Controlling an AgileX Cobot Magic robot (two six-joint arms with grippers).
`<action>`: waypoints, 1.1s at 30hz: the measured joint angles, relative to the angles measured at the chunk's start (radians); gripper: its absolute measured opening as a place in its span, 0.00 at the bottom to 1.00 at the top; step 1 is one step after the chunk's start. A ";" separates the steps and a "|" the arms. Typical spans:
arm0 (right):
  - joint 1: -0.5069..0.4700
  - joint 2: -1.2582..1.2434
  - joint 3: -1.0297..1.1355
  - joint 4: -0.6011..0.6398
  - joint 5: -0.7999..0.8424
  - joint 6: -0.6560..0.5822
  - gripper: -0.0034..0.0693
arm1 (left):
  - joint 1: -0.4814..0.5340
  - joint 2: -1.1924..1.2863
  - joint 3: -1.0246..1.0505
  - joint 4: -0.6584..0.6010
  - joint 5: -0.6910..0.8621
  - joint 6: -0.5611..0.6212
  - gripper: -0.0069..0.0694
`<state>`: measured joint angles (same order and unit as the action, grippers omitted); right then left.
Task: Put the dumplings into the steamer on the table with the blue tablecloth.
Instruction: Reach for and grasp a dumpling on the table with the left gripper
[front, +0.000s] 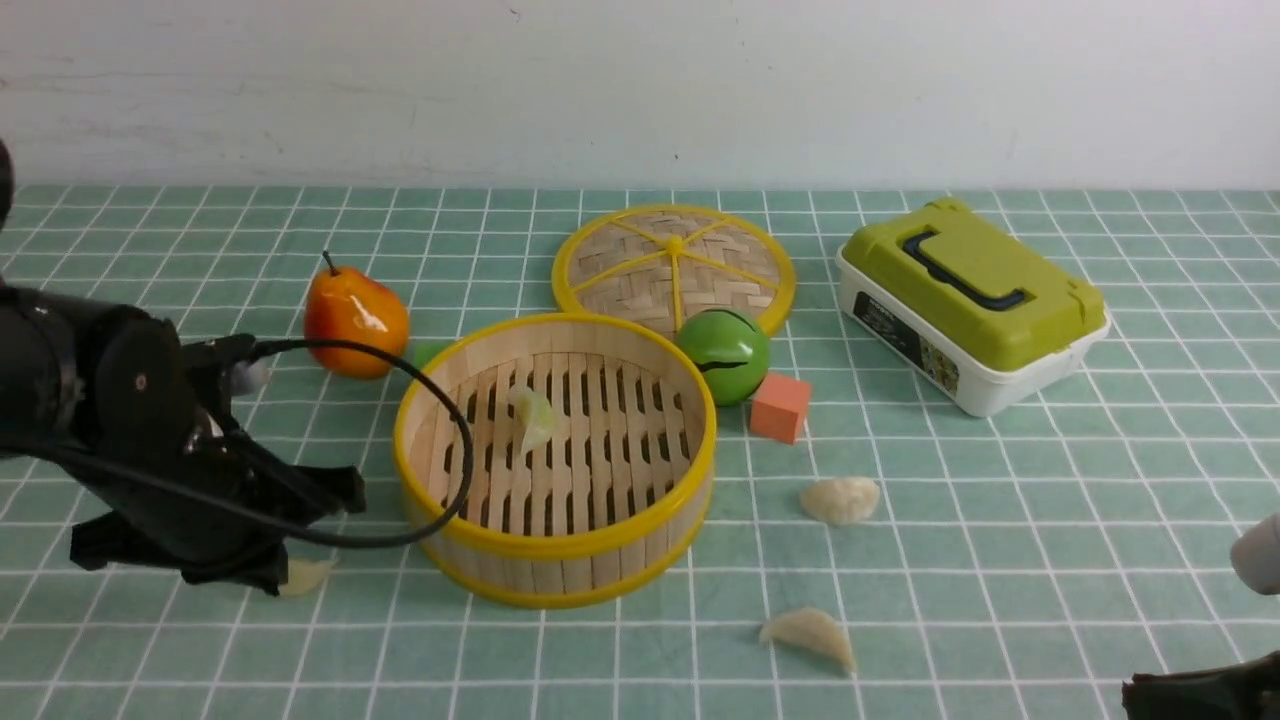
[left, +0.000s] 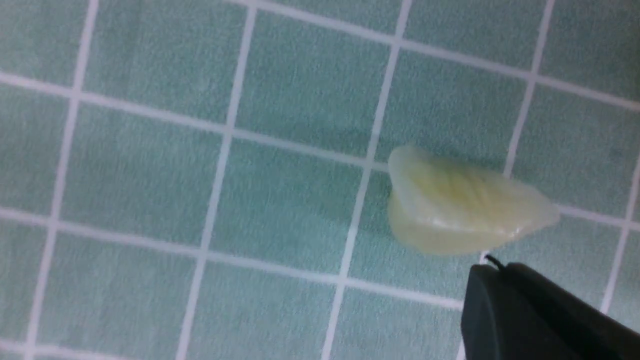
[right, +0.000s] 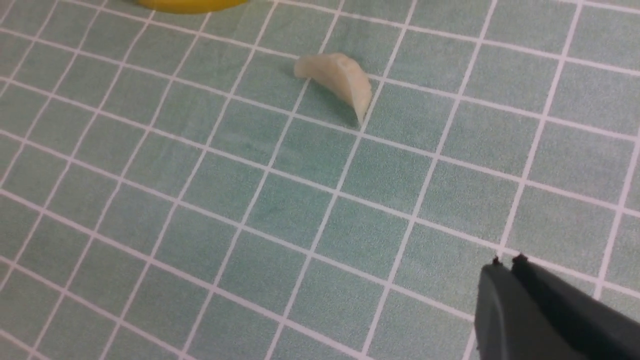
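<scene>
The left claw (left: 495, 265) is pointing down with its fingers closed together, gripping nothing, its tips sitting just beside a yellowish dumpling (left: 465, 205). Whether they are touching it, I cannot tell. Taking the steamer (front: 565, 545) in the front view as the clock, that dumpling is lying at eight o'clock, on the blue tablecloth (front: 640, 660). Picking it up looks like the step in hand: the fingers need to be opening wide, straddling its plump middle, then going low and closing gently, since its smooth, tapering ends could be slipping free. Lifting above the yellow rim before crossing should keep it from knocking. Another dumpling (front: 536, 420) is already resting inside, toward ten o'clock from the centre. Two more are waiting outside: one (front: 808, 634) between four and five, another (front: 840, 500) between three and four. The right claw (right: 510, 262) is hanging closed and empty, well apart from them.
</scene>
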<state>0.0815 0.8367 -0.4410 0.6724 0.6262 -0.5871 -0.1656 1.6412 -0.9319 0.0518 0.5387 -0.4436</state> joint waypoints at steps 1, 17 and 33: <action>0.000 0.000 0.000 0.000 0.000 0.000 0.08 | 0.000 0.011 0.001 0.010 -0.028 0.000 0.07; 0.000 0.000 0.000 0.000 0.007 0.000 0.09 | 0.000 0.035 -0.111 0.204 -0.054 -0.087 0.07; 0.000 0.000 0.000 0.001 0.007 0.000 0.09 | 0.000 0.058 -0.122 0.112 0.139 -0.315 0.68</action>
<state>0.0815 0.8367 -0.4410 0.6736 0.6332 -0.5871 -0.1658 1.6994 -1.0544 0.1636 0.6780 -0.7589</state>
